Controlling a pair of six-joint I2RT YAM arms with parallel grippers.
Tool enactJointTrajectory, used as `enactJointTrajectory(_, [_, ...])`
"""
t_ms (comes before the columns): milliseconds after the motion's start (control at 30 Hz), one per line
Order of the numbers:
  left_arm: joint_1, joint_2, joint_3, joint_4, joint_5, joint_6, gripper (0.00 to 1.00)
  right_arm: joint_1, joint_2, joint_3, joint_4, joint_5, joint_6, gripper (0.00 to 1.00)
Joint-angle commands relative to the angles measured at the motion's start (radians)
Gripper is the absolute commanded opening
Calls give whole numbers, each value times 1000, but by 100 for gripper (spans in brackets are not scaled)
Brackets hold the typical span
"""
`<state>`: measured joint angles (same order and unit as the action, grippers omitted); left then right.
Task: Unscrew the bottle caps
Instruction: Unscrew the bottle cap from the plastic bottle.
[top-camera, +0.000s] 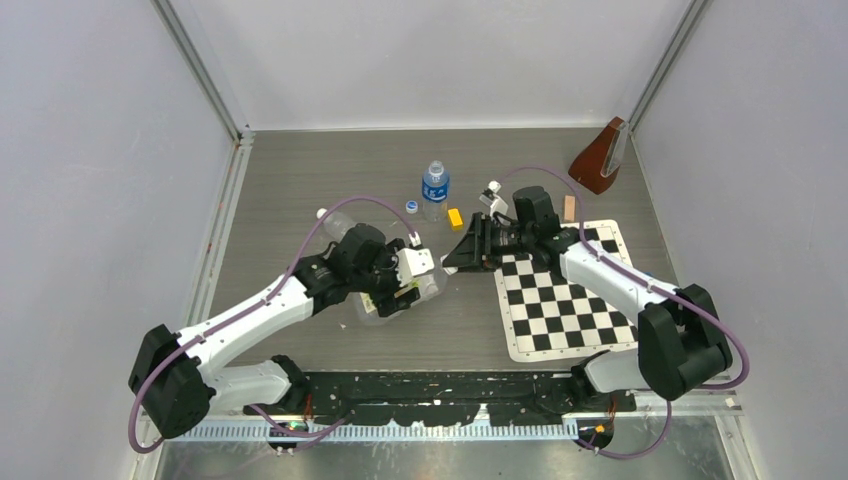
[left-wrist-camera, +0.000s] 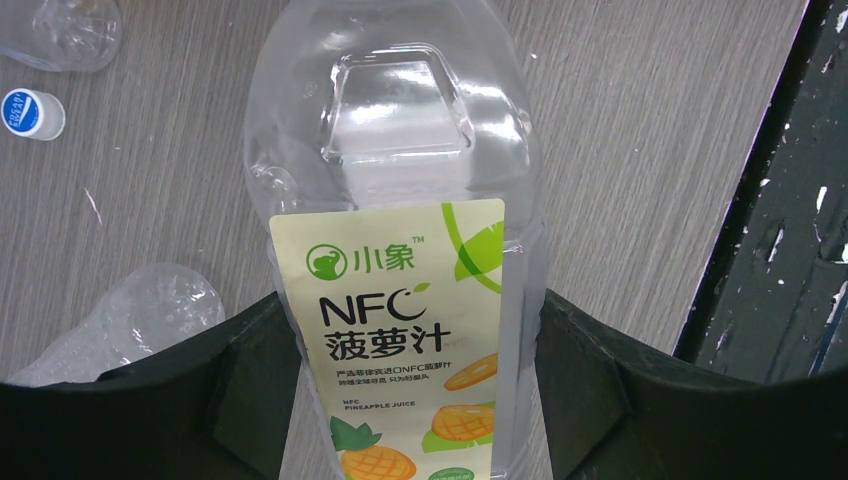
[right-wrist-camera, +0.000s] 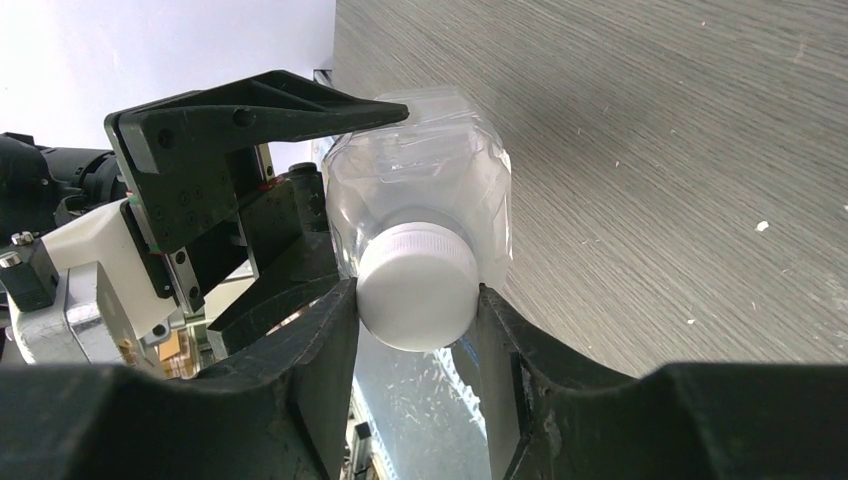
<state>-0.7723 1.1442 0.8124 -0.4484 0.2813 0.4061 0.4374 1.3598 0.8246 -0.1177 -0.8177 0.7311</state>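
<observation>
**Juice bottle held level between two grippers, cap toward the right one**

The juice bottle (left-wrist-camera: 400, 150) lies roughly level above the table (right-wrist-camera: 650, 120). Its long axis runs from one gripper to the other, neck end toward the right arm. The left gripper (left-wrist-camera: 415, 300) is clamped on the labelled body, one black finger pressed against each side, and the clear shoulder reaches out ahead of the fingertips. The bottle is thin clear plastic with a moulded, squared recess in the shoulder. Its glossy pale yellow-green label reads "NFC" above pineapple pictures.

The right gripper (right-wrist-camera: 415, 292) is closed on the white cap (right-wrist-camera: 410, 270), a finger touching each side. The cap is round, matte and finely ribbed at its rim, with its flat top facing back along the fingers.

A loose cap (left-wrist-camera: 30, 112) with a blue top lies on the grey wood-grain table, ahead of the left gripper and off to its left. A crinkled clear bottle (left-wrist-camera: 140, 315) lies just beside the left finger.
</observation>
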Motion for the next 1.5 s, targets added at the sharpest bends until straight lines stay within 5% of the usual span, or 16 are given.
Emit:
enactJointTrajectory(0, [-4, -8, 35, -5, 44, 19, 0, 3, -6, 9, 83, -44, -44, 14])
enactJointTrajectory(633, [-4, -59, 8, 19, 133, 38, 0, 93, -176, -196, 344, -26, -596, 1])
enactJointTrajectory(700, [-4, -61, 7, 19, 127, 38, 0, 94, -177, -193, 345, -8, -572, 7])
enactJointTrajectory(733, [-4, -63, 6, 20, 120, 38, 0, 93, -175, -190, 345, 36, -523, 22])
enactJointTrajectory(867, [-4, -69, -2, 27, 86, 42, 0, 93, -162, -153, 315, 179, -270, 47])
enactJointTrajectory(1100, [-4, -46, 4, 52, 109, 29, 0, 99, -72, -133, 406, 157, 145, 56])
enactJointTrajectory(1467, [-4, -46, -1, 53, 137, 14, 0, 104, -39, -115, 397, 249, 157, 54])
